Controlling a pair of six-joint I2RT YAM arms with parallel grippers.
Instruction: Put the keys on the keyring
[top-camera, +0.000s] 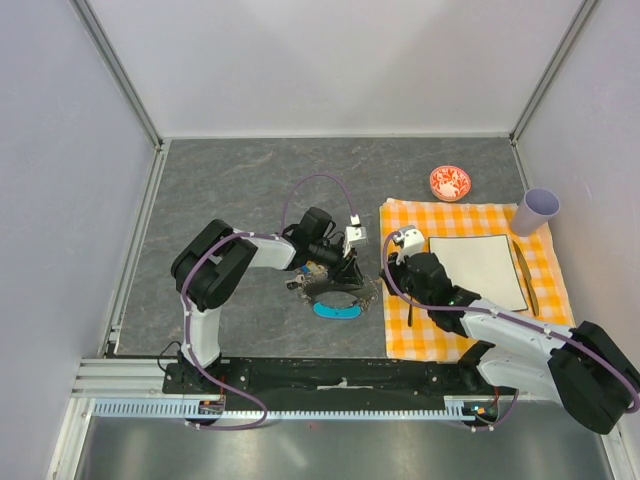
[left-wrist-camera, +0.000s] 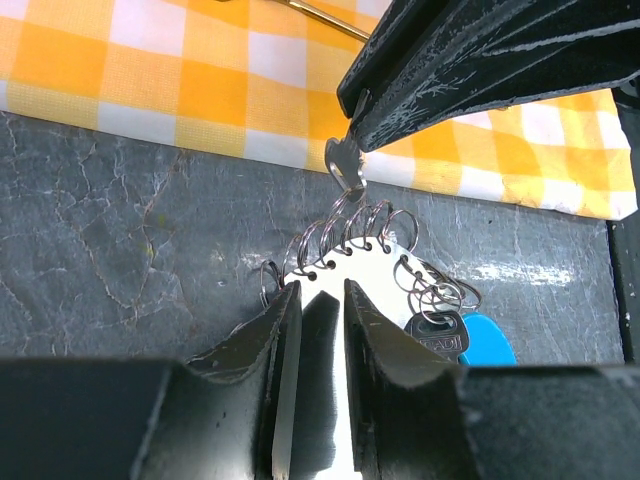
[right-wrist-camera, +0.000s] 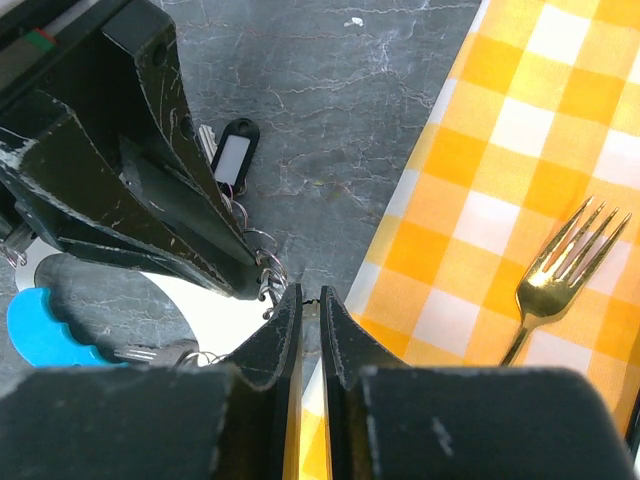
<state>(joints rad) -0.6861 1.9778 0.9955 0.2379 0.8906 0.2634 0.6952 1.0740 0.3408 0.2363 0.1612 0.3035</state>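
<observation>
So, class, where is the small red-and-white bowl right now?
In the top view, the small red-and-white bowl sits on the grey table right of centre, just beyond the checked cloth's far edge, left of the lilac cup.

- Table (left-wrist-camera: 120, 230): dark grey, stone-look surface with pale veins. It is finely rough, with a faint sheen where light strikes.
- Cloth (left-wrist-camera: 150, 80): woven fabric in an orange-and-white check, matt, weave visible.
- Fork (right-wrist-camera: 560, 280): gold-toned metal, polished, mirror gloss.
- Keyring (left-wrist-camera: 365, 225): thin wire loops of bright, glossy metal.
- Strap (right-wrist-camera: 40, 325): cyan plastic, smooth, low gloss.
- Key (left-wrist-camera: 345, 165): bare silver metal, shiny.
- Second key (left-wrist-camera: 437, 335): black plastic head, smooth, with moulded lettering.
- Tag (right-wrist-camera: 232, 152): glossy black plastic frame with a white matt insert.
- Left fingers (left-wrist-camera: 385, 350) and right fingers (right-wrist-camera: 345, 345): black hard plastic, semi-matt, heavily scratched, with pale scuffs along the edges.
</observation>
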